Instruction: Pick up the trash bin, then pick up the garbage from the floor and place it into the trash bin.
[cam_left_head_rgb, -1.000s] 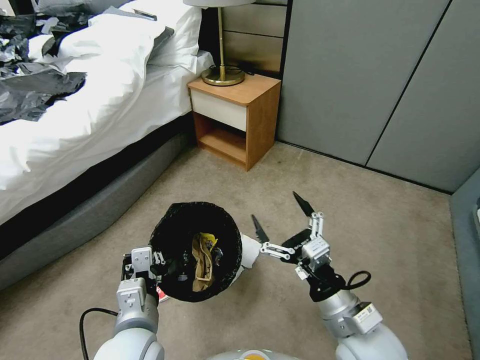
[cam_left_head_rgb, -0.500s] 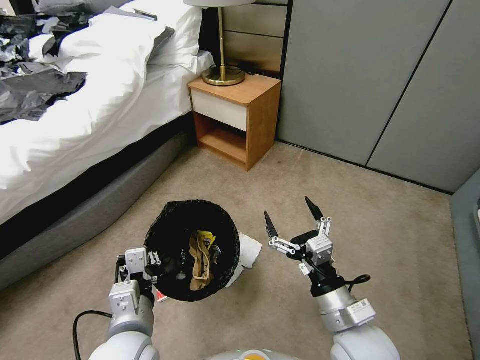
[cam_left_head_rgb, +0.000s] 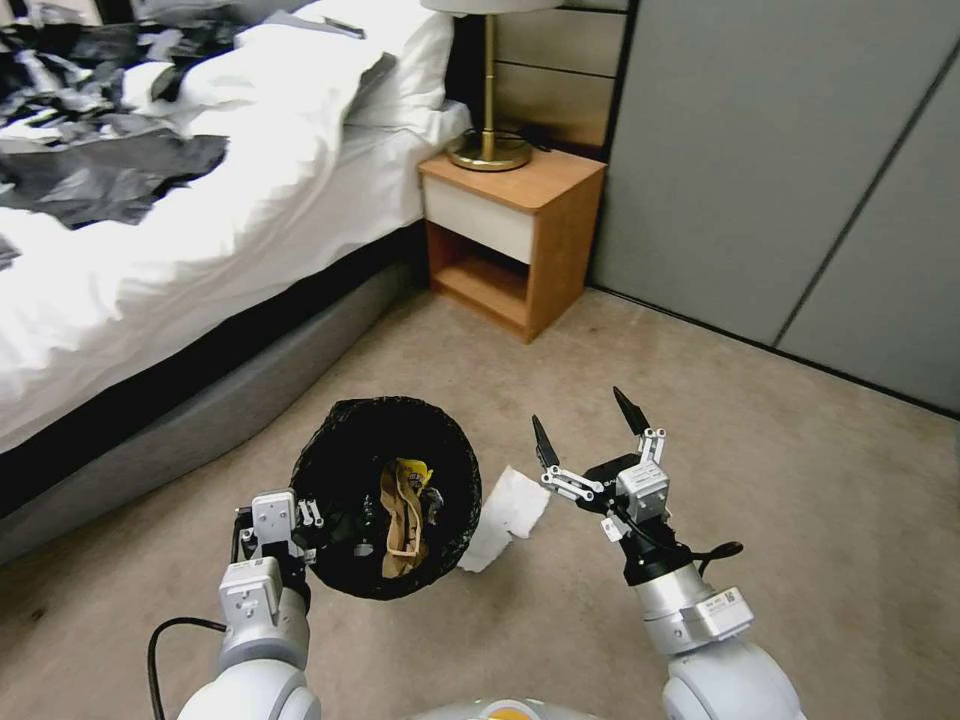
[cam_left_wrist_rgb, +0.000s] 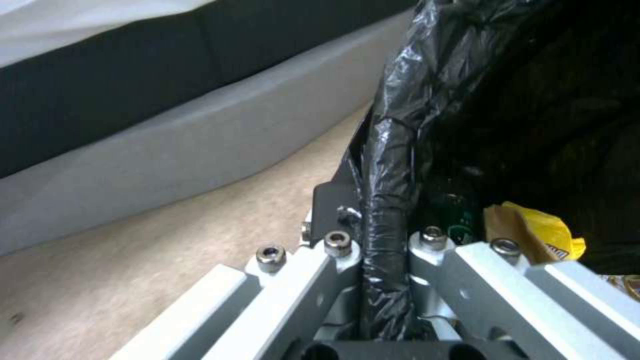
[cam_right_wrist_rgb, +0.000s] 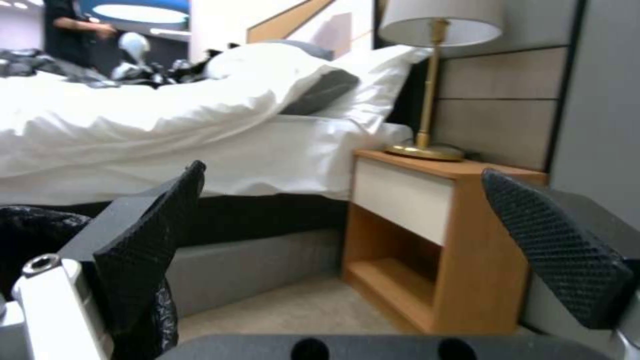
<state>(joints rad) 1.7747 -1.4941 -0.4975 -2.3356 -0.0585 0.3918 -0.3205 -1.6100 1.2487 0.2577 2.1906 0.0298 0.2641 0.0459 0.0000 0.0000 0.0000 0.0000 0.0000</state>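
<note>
The left gripper (cam_left_head_rgb: 300, 522) is pinching the rim of the trash bin (cam_left_head_rgb: 385, 495) and holding it up off the carpet (cam_left_head_rgb: 780, 480). Brown and yellow garbage (cam_left_head_rgb: 403, 510) is lying inside. The camera has turned, so the white tissue (cam_left_head_rgb: 510, 515) now shows more, just beside the bin. The right gripper (cam_left_head_rgb: 585, 435) has come down a little, fingers spread wide and empty, so the tissue looks like the next pick.
</note>
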